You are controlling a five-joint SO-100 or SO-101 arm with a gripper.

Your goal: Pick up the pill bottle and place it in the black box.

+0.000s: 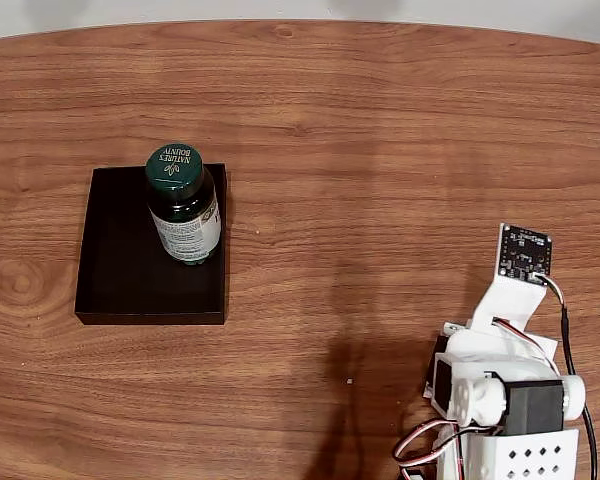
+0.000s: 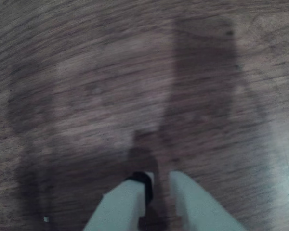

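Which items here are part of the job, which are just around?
Job:
- pill bottle, upright in the black box's right part
- black box
- claw, empty, just above bare wood in the wrist view

Just around:
- wooden table
- arm's base with cables, lower right in the fixed view

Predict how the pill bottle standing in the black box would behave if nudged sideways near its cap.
The pill bottle stands upright, taller than its base is wide, so a high push would probably tip it. Its round body suggests it would then roll, though the low walls of the black box might stop it. The glossy surface looks hard and possibly slippery.
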